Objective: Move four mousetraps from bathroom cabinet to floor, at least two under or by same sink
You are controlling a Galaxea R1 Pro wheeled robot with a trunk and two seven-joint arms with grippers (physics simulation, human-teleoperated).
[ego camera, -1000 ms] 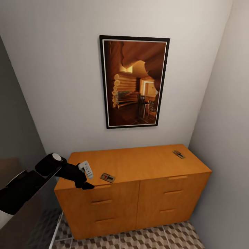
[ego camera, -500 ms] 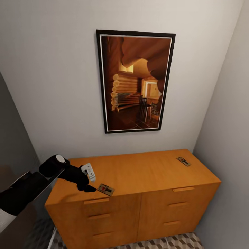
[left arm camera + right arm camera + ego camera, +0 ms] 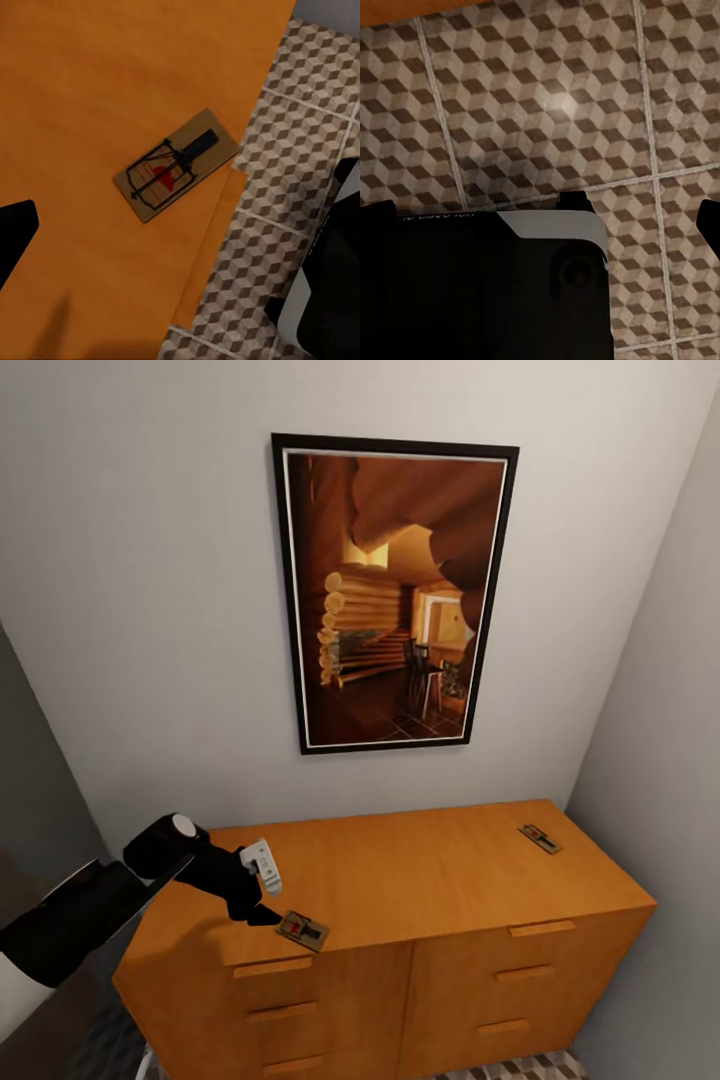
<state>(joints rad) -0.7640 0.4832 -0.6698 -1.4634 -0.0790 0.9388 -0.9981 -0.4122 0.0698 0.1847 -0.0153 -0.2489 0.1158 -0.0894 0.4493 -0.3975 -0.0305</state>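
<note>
- Mousetraps first: we count two on the cabinet top. One mousetrap sits near the front edge on the left half, and a second mousetrap lies way over by the far right corner, well apart from the first.
- We're reaching with the left gripper, which hovers over the cabinet top just to the left of the near trap, tips almost at its left end but not touching as far as we can tell.
- So the trap lies just right of the gripper, and the left arm is clearly the nearer one.
- In the left wrist view the trap's long axis runs diagonally to the cabinet's front edge, one corner poking close to that edge, red bait pad in the middle.
- Left fingers look spread apart with nothing between them: one dark fingertip shows at the side of the wrist view, clear of the trap.
- Right gripper hangs low, pointing at the bathroom floor, fingers parted and empty.
- We'd guess the next move is a small shift right, with a wrist twist to match that diagonal.
</note>
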